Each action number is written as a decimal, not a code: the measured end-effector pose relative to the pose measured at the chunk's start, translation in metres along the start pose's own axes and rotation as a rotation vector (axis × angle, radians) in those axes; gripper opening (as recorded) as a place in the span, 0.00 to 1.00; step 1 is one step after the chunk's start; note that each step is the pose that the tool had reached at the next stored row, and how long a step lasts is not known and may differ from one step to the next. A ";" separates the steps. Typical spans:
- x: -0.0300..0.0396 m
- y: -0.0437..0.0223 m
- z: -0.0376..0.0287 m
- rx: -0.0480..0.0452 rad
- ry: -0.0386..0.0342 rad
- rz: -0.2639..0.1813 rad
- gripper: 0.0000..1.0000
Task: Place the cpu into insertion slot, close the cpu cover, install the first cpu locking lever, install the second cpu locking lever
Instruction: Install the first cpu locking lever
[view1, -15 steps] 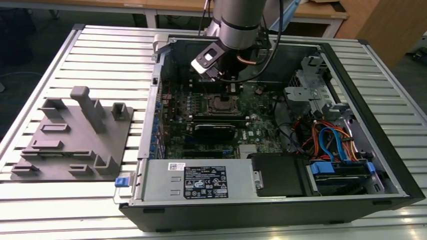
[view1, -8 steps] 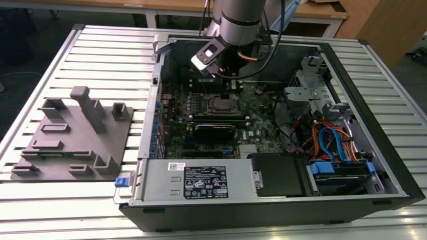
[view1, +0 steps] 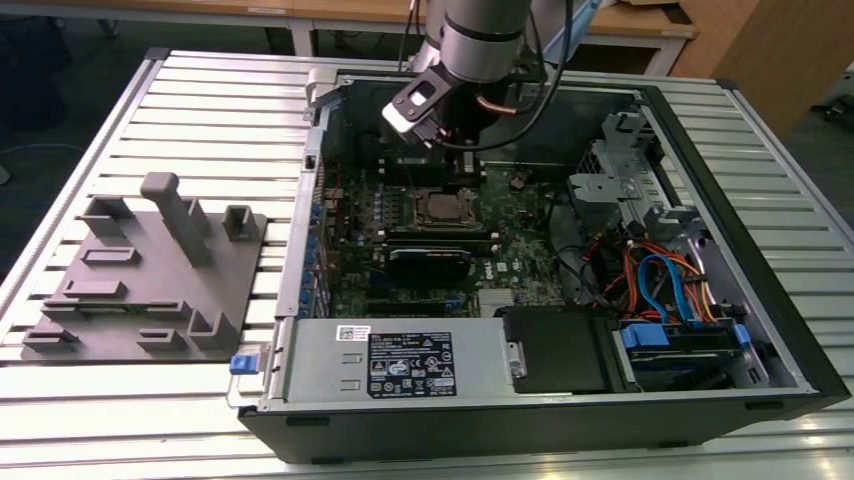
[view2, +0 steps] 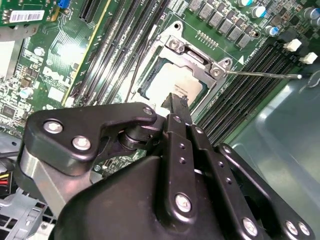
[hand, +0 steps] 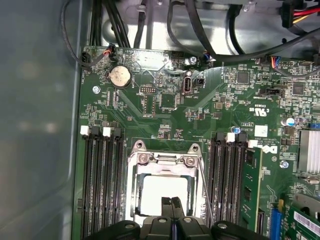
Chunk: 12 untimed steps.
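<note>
The cpu (hand: 160, 187) lies flat in the insertion slot (view1: 441, 208) on the green motherboard, its silvery top (view2: 172, 82) showing through the window of the cpu cover (hand: 131, 190). The cover lies down over the chip. A thin wire locking lever (view2: 260, 75) sticks out from one corner of the socket, and in the first wrist view the lever (hand: 205, 190) runs along one side of the cover. My gripper (view2: 175, 100) hangs just above the chip, shut with nothing between its fingers (hand: 172, 202). I cannot tell whether the tips touch the chip.
Black memory slots (hand: 100, 185) flank the socket on both sides. The open computer case (view1: 747, 200) holds cables, a drive cage and a power supply (view1: 400, 365). A grey fixture plate (view1: 147, 270) with upright pegs lies on the slatted table at the exterior view's left.
</note>
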<state>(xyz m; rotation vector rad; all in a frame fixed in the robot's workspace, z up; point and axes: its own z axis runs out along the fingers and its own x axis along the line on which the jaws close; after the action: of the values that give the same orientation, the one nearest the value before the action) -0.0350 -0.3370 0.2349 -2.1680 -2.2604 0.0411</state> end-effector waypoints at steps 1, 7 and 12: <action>0.0000 0.0000 -0.0012 -0.0001 0.0000 0.000 0.10; -0.0001 -0.0002 -0.0079 0.0000 -0.0001 0.000 0.10; -0.0001 -0.0002 -0.0087 -0.0001 0.0001 0.000 0.10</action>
<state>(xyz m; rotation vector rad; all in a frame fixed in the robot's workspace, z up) -0.0350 -0.3370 0.2436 -2.1680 -2.2604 0.0409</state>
